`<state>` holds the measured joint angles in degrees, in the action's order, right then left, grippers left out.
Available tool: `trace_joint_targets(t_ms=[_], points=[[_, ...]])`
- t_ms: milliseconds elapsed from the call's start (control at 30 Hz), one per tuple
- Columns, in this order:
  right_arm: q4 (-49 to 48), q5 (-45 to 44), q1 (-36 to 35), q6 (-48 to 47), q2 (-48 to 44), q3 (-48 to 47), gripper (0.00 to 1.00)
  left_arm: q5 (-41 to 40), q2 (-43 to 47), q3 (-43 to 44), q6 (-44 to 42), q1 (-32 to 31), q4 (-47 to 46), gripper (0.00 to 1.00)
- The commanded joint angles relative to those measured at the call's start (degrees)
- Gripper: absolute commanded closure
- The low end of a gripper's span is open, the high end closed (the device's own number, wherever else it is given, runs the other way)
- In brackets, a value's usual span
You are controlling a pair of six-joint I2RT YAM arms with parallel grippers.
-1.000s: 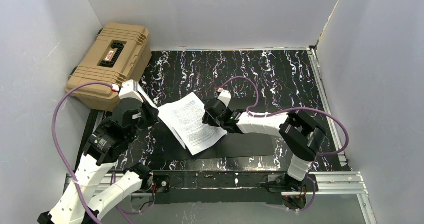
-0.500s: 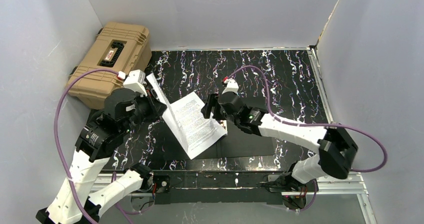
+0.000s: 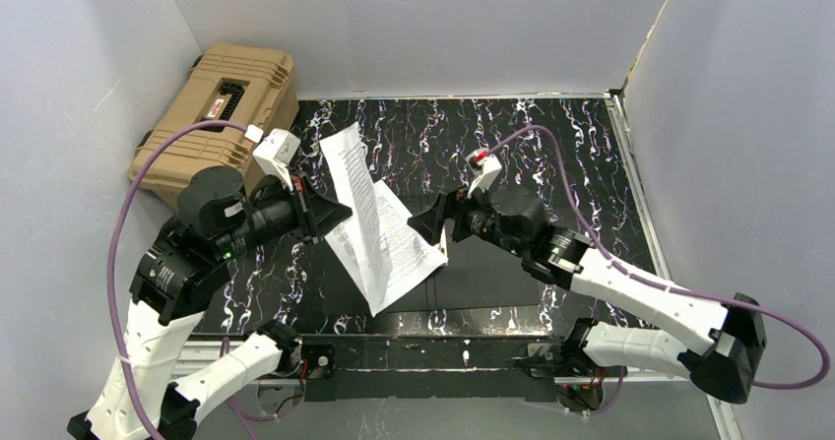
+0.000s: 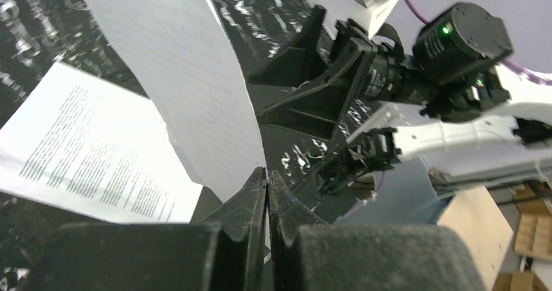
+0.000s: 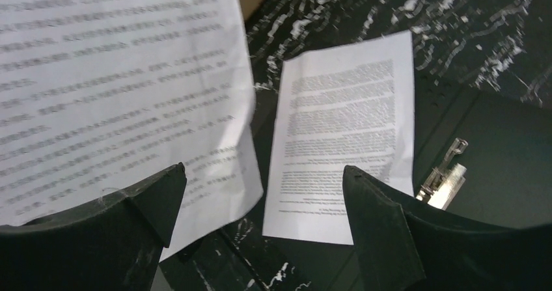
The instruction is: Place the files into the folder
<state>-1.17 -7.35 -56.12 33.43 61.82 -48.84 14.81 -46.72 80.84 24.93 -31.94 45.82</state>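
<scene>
White walls enclose our black marbled surface (image 3: 610,155); left jaws clamp one thin white printed sheet (image 3: 350,169), held upright; right jaws gape, empty; another sheet (image 3: 406,248) lies partly on the flat black-lined folder (image 3: 482,282); neither filed, we judge.

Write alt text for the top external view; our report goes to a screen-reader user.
The left arm's jaws pinch one printed sheet and hold it tilted up off the black marbled table, next to a second sheet lying flat. The right arm's jaws hang open beside the flat sheet, near the black inside of the folder; a tan case sits far left.
</scene>
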Motion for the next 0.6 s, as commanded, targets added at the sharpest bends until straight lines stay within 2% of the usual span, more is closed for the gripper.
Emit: trace_joint_targets(t_ms=[0, 267, 567], points=[[-7.16, 9.18, 0.28, -4.54, -5.25, 0.50, 0.01, 11.67, 0.75, 3.76, -3.22, 0.39, -3.03, 1.00], [-9.69, 17.99, 0.27, -7.59, -10.04, -1.50, 0.01, 27.56, 1.24, 6.24, -1.97, 0.39, -9.64, 1.00], [-13.83, 28.10, 0.28, -8.61, -11.26, -3.59, 0.01, 41.63, -0.03, 9.99, 2.61, 0.32, -19.57, 1.00]])
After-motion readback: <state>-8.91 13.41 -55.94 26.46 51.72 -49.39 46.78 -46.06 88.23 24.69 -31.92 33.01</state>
